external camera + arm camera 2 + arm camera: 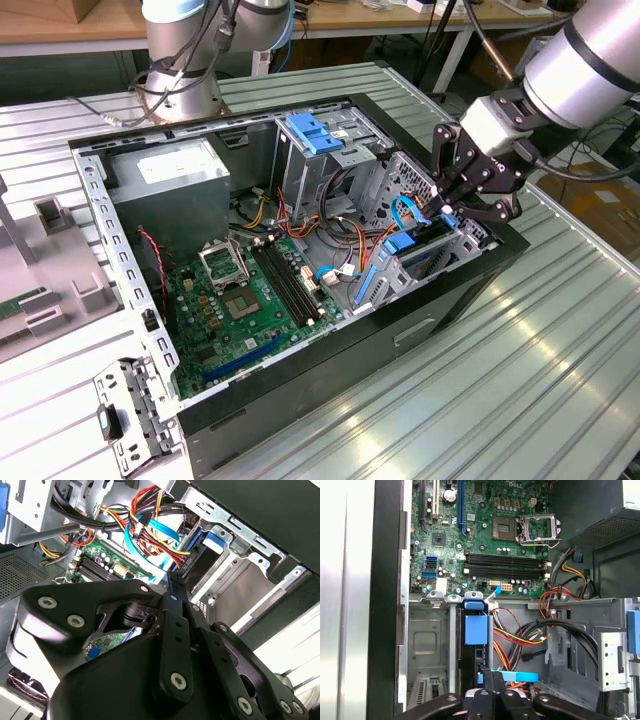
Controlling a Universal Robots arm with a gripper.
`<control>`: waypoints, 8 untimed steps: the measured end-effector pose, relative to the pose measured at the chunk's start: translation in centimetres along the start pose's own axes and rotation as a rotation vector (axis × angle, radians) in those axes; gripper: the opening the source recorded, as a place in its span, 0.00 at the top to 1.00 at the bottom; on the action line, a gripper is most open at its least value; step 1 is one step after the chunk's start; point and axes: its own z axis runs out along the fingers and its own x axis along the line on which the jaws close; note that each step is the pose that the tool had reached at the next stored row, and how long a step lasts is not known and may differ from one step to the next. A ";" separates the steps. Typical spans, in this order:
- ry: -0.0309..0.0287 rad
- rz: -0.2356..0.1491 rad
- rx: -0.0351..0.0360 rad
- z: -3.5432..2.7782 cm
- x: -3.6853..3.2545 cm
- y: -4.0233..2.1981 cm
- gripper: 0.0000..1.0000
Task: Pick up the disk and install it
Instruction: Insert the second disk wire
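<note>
Over the open computer case (400, 335) now, black sheet-steel walls with the side panel off, lying on a ribbed aluminium tabletop (530, 390). In the exterior view the pincer (458, 212) is down at about three o'clock of the case, right at the lower drive bay (395, 285), a cage of bare, perforated grey metal.

The disk (425, 252) stands on its edge inside that bay: a dark slab with a blue plastic carrier frame, hemmed in closely by the bay walls on both flat sides. The first wrist view looks along its thin edge (470, 655), with the carrier's square blue tab (476, 629) at the far end, towards the green motherboard (485, 535).

The pincer's black, matte, bolted fingers are pressed together, no gap between the tips in the first wrist view (492, 680), and they meet the near end of the disk. In the second wrist view the tips (175, 580) sit against the disk's connector end (196, 567).

Room is tight here. A flat blue ribbon cable (512, 676) crosses just beside the fingertips, and a bundle of red, yellow and black wires (520, 636) crowds the space next to the bay. At twelve o'clock stands the upper drive cage (335, 165) with its blue latch (315, 133); at ten o'clock is the grey power-supply box (170, 185).
</note>
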 end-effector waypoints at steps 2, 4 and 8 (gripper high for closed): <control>0.0000 0.001 -0.0046 0.33 0.08 -0.15 0.89; 0.0001 0.002 -0.0092 0.76 0.18 -0.30 0.89; -0.0001 0.003 -0.0128 1.12 0.27 -0.38 0.89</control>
